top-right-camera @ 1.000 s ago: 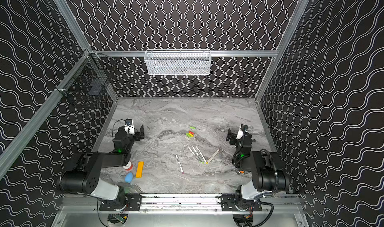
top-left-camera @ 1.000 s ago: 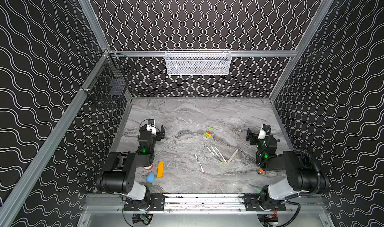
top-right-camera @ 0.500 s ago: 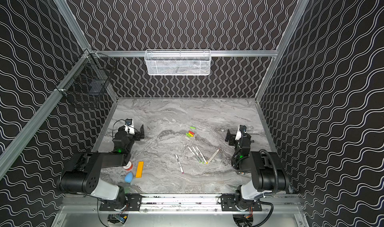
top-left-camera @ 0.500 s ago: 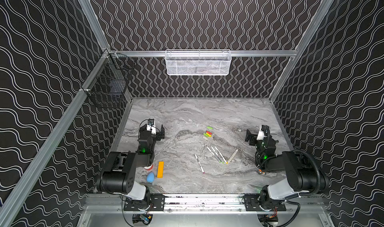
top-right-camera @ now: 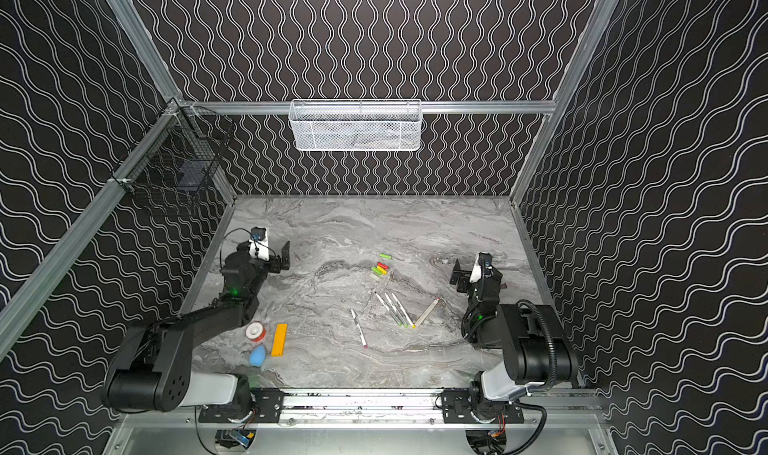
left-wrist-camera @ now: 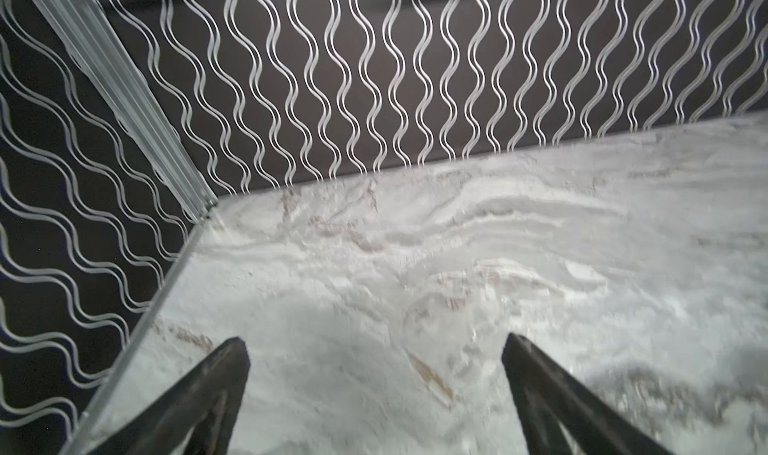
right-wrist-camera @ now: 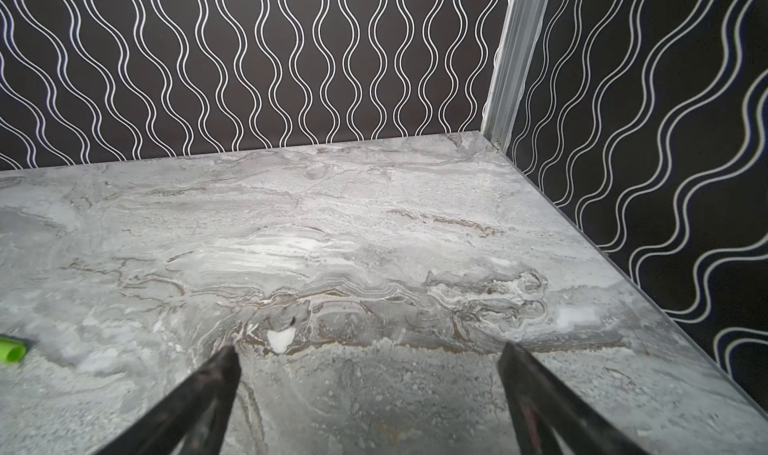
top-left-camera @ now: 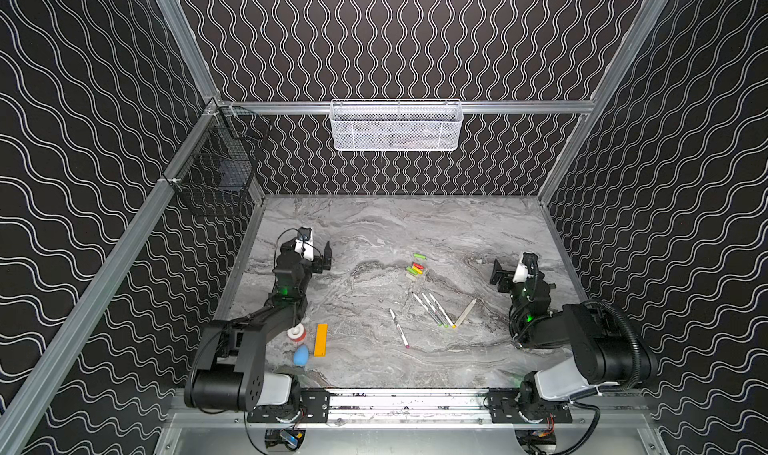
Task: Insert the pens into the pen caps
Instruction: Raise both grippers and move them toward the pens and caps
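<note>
- While both arms reach forward from the near corners, the marble tabletop [top-left-camera: 374,220] is closed in by wavy-patterned walls at the back and on both sides, with an aluminium rail along the near edge. Its back third lies bare.
- left gripper [top-left-camera: 312,252]: close to the left wall, jaws spread wide with nothing between them. The left wrist view shows only bare marble and the back-left corner beyond it.
- right gripper [top-left-camera: 520,275]: close to the right edge, jaws likewise wide apart and empty, with bare marble ahead in the right wrist view.
- Open marble separates each gripper from the things in the middle, and the stretch on the left is the wider one.
- pens [top-left-camera: 434,312]: five, all lying flat, right of centre. Three lie side by side, nearly parallel. A paler pen [top-left-camera: 465,312] slants just to their right. A red-ended pen [top-left-camera: 399,328] lies apart to their left.
- pen caps [top-left-camera: 415,267]: a tight cluster just behind the pens, not touching them. I count five: two green, one red, one yellow and one pale, though they are packed too closely to be sure. One green cap [right-wrist-camera: 10,349] shows at the border of the right wrist view.
- Beside the left arm, close together: one orange-yellow bar [top-left-camera: 321,339], one blue egg-shaped blob [top-left-camera: 301,355] and one red-and-white roll [top-left-camera: 296,333].
- Hung above: one white mesh basket [top-left-camera: 395,126] on the back rail and one black wire basket [top-left-camera: 216,174] on the left rail.
</note>
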Robot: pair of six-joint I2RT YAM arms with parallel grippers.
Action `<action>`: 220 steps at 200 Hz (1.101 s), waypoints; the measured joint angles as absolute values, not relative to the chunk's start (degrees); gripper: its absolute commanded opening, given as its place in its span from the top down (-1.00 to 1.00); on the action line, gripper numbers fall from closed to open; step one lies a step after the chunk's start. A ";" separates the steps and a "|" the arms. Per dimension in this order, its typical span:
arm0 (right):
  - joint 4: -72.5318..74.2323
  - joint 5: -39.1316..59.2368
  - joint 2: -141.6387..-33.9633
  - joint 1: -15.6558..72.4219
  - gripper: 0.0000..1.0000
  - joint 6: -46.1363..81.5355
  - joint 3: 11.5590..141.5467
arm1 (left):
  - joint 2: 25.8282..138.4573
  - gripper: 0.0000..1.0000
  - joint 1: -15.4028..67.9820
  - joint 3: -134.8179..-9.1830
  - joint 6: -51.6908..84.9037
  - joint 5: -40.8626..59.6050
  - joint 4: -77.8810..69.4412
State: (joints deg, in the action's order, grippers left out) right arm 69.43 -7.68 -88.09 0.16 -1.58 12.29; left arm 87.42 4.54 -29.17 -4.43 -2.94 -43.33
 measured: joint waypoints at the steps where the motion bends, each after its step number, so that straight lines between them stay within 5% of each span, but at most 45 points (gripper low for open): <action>1: 69.45 -7.70 -88.09 0.19 -0.99 -1.58 12.27 | 87.35 -0.98 4.54 -29.30 -4.40 -3.03 -43.11; 92: 68.82 -7.77 -88.25 -0.03 -0.99 -1.87 13.43 | 84.29 -0.98 15.84 -53.19 12.82 -26.61 5.34; 150: 68.82 -7.57 -88.25 -0.05 -0.99 -1.85 13.45 | 80.31 -0.98 22.44 -59.00 21.93 -26.04 30.04; 220: 68.84 -7.57 -88.25 -0.05 -0.99 -1.87 13.45 | 74.67 -0.98 29.41 -51.40 26.68 -18.41 34.22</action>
State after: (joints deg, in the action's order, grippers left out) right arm 68.84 -7.57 -88.25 -0.05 -1.87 13.45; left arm 74.67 29.41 -51.40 26.68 -18.41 34.22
